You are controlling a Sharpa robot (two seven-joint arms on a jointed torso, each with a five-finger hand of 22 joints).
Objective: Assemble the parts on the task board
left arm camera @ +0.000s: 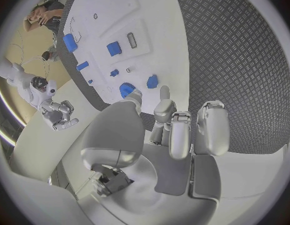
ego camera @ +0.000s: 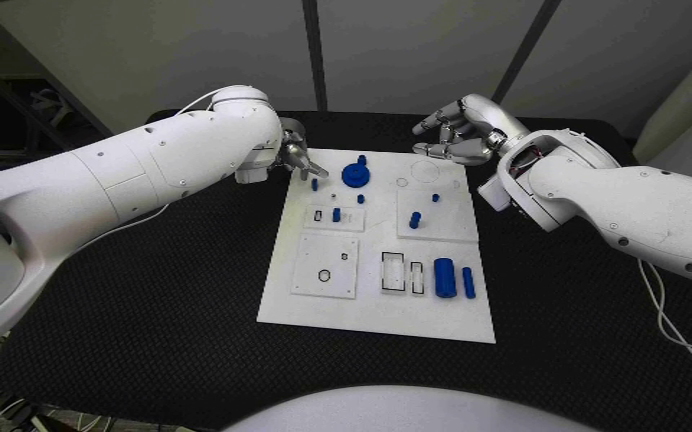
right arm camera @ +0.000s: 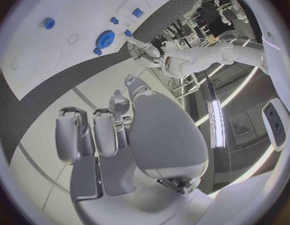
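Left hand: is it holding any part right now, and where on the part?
Nothing is held. The left hand hovers at the task board far-left corner, fingers apart and empty. The right hand is empty too.

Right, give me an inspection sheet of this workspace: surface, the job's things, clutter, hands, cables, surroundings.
Surface: black table, finely textured.
Job's things: white task board at the middle; a blue gear-shaped part near its far edge, two blue cylinders lying side by side at its near right, small blue pegs standing mid-board, several empty recesses.
Clutter: nothing seen.
Hands: left hand at the board's far left corner, fingers apart, holding nothing; right hand above the far right corner, fingers curled in, nothing seen in them.
Cables: a thin pale cable beside the right arm.
Surroundings: grey wall panels behind the table.
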